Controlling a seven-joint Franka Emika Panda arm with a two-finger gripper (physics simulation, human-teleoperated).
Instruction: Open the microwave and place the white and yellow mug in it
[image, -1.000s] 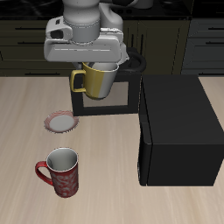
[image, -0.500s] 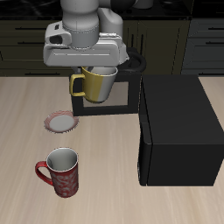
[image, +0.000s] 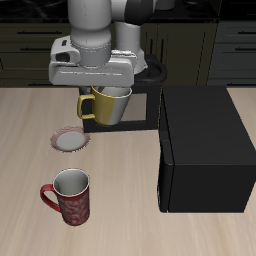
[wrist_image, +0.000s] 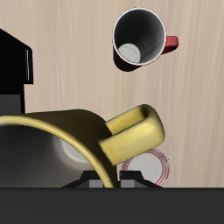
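The white and yellow mug hangs upright in the air, with my gripper shut on its rim. In the wrist view its yellow wall and handle fill much of the lower half, with the gripper clamped on the rim. The microwave is a big black box on the table beside the mug. Its door stands swung open just behind the mug. The oven's inside is hidden from both views.
A red patterned mug stands upright near the table's front edge. A small round plate lies on the table below and beside the held mug. Dark kitchen cabinets run behind the table.
The gripper has carried the mug a little lower and slightly away from the microwave. The microwave, red mug and plate have not moved.
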